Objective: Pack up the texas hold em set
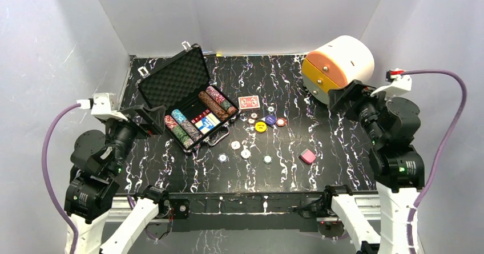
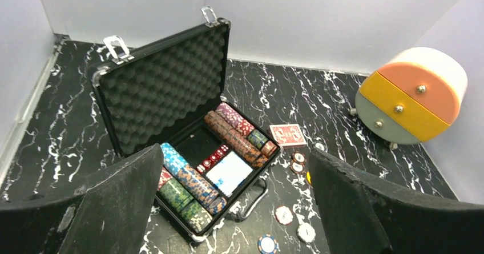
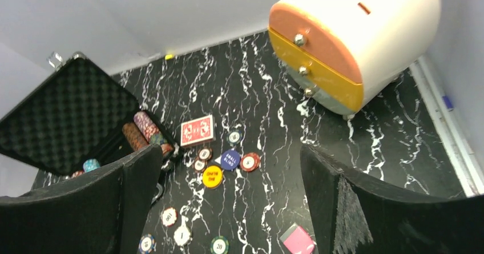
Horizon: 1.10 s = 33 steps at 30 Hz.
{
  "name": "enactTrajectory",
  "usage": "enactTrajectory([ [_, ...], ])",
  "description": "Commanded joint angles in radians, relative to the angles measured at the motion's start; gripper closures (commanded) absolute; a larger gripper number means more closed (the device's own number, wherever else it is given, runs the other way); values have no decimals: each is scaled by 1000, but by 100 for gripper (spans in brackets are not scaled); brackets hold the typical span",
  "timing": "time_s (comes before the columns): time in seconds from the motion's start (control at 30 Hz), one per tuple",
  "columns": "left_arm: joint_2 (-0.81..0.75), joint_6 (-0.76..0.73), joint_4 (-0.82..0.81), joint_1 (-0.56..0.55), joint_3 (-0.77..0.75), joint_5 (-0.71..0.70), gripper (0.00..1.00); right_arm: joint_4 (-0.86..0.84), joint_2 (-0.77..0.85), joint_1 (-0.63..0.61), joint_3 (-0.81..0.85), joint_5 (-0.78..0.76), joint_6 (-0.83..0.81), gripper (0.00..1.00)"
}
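Observation:
The black case (image 1: pixel 174 83) lies open at the back left, its foam-lined lid (image 2: pixel 165 88) raised. Rows of multicolour chips (image 1: pixel 182 125) fill its tray (image 2: pixel 191 185), with red dice and a white-blue deck between them. A red-backed card deck (image 1: pixel 249 102) lies on the table right of the case (image 3: pixel 197 130). A yellow button (image 3: pixel 212 176), a blue button (image 3: pixel 230 159) and several loose chips (image 1: pixel 245 153) lie scattered in front. My left gripper (image 1: pixel 155 121) is open and empty, above the case's near left corner (image 2: pixel 234 157). My right gripper (image 1: pixel 344 96) is open and empty, raised at the right (image 3: pixel 229 151).
A large cream-and-orange cylinder (image 1: pixel 339 68) with drawer knobs lies at the back right (image 3: pixel 354 37). A small pink block (image 1: pixel 308 156) lies near the front centre-right (image 3: pixel 298 240). White walls close in the black marbled table (image 1: pixel 342 151) on three sides.

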<state>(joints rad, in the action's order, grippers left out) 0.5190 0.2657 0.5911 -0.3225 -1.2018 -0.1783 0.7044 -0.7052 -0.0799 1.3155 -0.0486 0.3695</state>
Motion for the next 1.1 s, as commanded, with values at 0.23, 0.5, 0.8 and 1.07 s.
enactTrajectory([
  [0.23, -54, 139, -188, 9, 254, 340, 2, -102, -206, 8, -138, 257, 15, 4],
  [0.5, -6, 363, -266, 9, 437, 466, 2, -396, -388, -47, -307, 326, 86, 15],
  [0.8, 80, 383, -312, 10, 450, 422, 2, -619, -656, -335, -285, 244, -295, 16],
  [1.07, 143, 443, -358, 9, 452, 381, 2, -728, -956, -389, -138, 363, -599, 2],
])
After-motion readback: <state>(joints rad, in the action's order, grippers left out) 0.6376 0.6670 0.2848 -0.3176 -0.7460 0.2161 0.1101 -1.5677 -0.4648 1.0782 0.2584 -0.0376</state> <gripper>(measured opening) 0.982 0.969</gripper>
